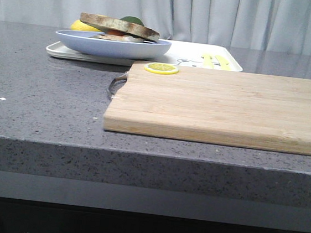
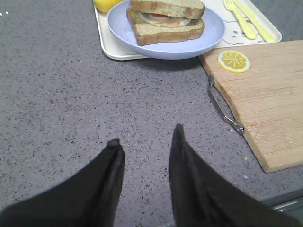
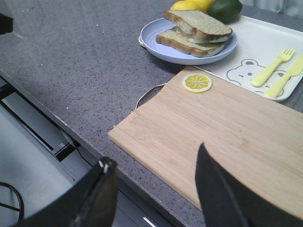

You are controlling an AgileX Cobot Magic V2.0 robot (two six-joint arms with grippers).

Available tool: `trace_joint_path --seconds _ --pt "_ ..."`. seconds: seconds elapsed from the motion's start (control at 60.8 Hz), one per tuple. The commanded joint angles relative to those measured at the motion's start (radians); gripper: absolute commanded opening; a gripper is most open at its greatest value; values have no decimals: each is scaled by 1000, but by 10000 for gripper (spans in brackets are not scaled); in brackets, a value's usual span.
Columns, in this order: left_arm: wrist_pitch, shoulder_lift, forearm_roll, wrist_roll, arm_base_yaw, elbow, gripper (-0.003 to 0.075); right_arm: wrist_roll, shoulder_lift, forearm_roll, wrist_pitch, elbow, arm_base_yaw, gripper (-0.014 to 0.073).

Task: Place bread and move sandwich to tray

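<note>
Grey counter (image 2: 71, 94), sandwich (image 2: 166, 20) on tray (image 3: 265, 47)

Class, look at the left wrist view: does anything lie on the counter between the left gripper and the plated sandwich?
Nothing visible does. Between the open left gripper and the sandwich on its blue plate there is only bare grey counter. The cutting board with its lemon slice sits off to one side. The plate already rests on the tray.

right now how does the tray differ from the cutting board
The tray is white with a raised rim and a bear print; the cutting board is bare tan wood, flat-edged, with a metal handle. The tray carries the plate with the sandwich and yellow cutlery; the board holds only a lemon slice. Both are rectangular and lie flat on the counter.
</note>
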Motion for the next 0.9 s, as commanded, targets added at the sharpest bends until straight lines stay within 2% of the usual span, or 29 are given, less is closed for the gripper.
trace_joint_path --seconds 0.0,0.197,0.789,0.888 --pt "-99 -79 -12 1 -8 17 238 -14 1 17 -67 -26 -5 402" --pt "-129 -186 4 1 -8 58 238 -14 1 17 -67 -26 -5 402" --pt "-132 -186 8 1 -8 58 237 -14 1 49 -74 -26 -5 401" --pt "-132 -186 27 1 -8 58 193 -14 1 49 -68 -26 -5 321"
